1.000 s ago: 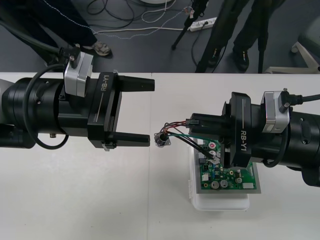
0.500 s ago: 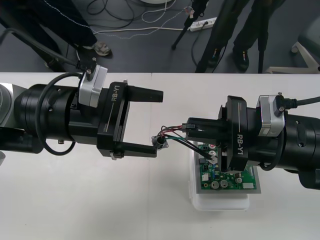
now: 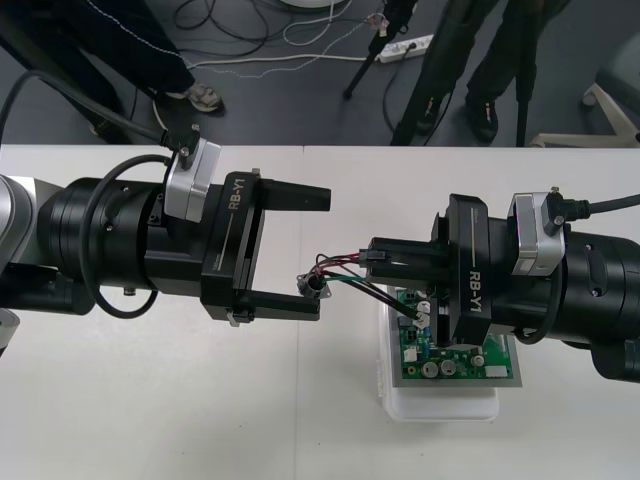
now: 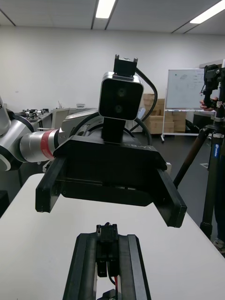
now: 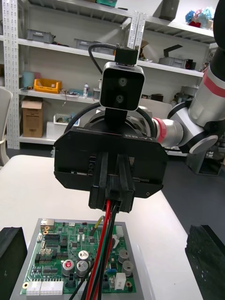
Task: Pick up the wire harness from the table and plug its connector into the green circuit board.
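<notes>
Front view: at centre left of the frame the left gripper (image 3: 323, 253) hovers over the table (image 3: 150, 400), its black fingers spread wide and holding nothing. The round metal socket (image 3: 312, 286) of the wire harness (image 3: 345, 268) hangs in that gap, just beside the lower finger; contact cannot be confirmed. From the socket the thin red, black and green wires (image 3: 350, 264) run rightward, clear of the table, to the right gripper (image 3: 374, 262) at centre right. Its fingers are closed narrowly on the harness, with what appears to be the black plug (image 4: 107, 233) clamped at their tips. Further dark wires drop toward the green circuit board (image 3: 455, 365) on its white base (image 3: 440, 405) at lower right; whether anything is seated there cannot be told. In the left wrist view the wires (image 5: 104, 234) hang slack in front of the board (image 5: 56, 253). Assessment: the harness is light and limp, and the wires will bend rather than push. The rigid ends are the sound holds: the flanged socket for steadying, the plug body for insertion. The small plug could slip or tilt in the fingers, and it should not be forced.
</notes>
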